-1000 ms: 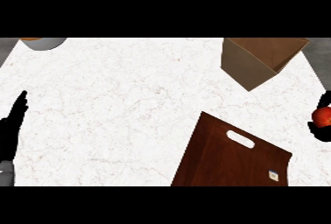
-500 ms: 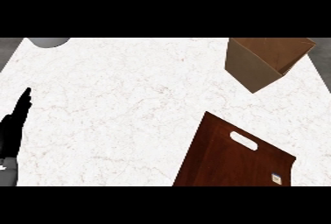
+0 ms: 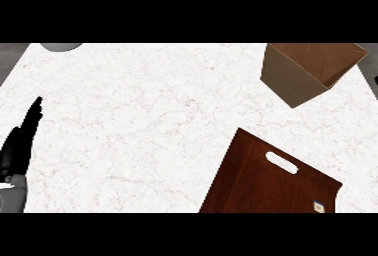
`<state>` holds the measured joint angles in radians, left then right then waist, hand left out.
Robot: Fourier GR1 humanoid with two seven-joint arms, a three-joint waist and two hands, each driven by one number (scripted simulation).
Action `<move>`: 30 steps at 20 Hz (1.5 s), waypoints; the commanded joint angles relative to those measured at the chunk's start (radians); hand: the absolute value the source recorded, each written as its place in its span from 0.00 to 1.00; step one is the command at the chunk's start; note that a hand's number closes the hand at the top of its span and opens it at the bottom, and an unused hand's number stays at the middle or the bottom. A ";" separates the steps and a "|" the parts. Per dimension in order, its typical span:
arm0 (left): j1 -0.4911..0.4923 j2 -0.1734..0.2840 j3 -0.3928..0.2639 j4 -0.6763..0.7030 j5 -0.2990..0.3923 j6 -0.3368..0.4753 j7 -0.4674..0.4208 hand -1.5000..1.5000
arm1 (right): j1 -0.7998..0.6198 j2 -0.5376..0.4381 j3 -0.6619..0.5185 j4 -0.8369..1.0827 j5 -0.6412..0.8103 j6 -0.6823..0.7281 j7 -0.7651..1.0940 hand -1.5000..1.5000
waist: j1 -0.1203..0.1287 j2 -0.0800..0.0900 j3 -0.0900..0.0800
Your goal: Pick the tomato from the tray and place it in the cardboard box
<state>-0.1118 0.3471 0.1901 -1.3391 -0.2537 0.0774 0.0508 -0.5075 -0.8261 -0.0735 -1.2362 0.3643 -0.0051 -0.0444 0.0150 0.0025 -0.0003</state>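
**K:** Head view check: where's the tomato?

**R:** Not visible. Wooden tray [image 3: 269, 182] at lower right lies bare. Cardboard box [image 3: 310, 70] at upper right, open top, no tomato showing inside. Right hand out of frame, so can't tell if it's holding it.

**K:** Left hand?

**R:** Left hand [image 3: 18, 150] resting at left edge, fingers straight, released, holding nothing.

**K:** Handling notes?

**R:** My guess: light, smooth skin, slippery, bruises if squeezed. Best wrapped around the middle, thumb opposite the fingers, then lowered into the box rather than let go from above.
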 commanded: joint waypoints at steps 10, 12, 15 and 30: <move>-0.031 -0.018 -0.006 -0.002 -0.005 -0.010 0.030 0.50 | -0.473 0.250 0.027 0.478 0.063 -0.022 0.115 1.00 | 0.035 0.009 0.001; -0.061 -0.037 -0.004 0.050 -0.021 0.025 -0.009 0.50 | -0.519 0.288 0.043 0.551 0.090 -0.031 0.092 1.00 | 0.024 0.010 0.000; -0.032 -0.025 -0.020 -0.027 -0.026 0.000 0.042 0.50 | -0.567 0.289 0.015 0.718 0.111 -0.067 -0.002 1.00 | 0.034 0.012 0.001; -0.059 -0.044 -0.039 -0.017 -0.029 -0.012 0.027 0.50 | -0.675 0.360 -0.079 1.046 0.109 -0.173 0.000 0.00 | 0.073 0.030 0.003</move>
<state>-0.1882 0.3196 0.1662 -1.3312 -0.2789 0.0652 0.0641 -1.1575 -0.4678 -0.1264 -0.2391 0.4878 -0.1886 -0.0230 0.0783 0.0311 0.0021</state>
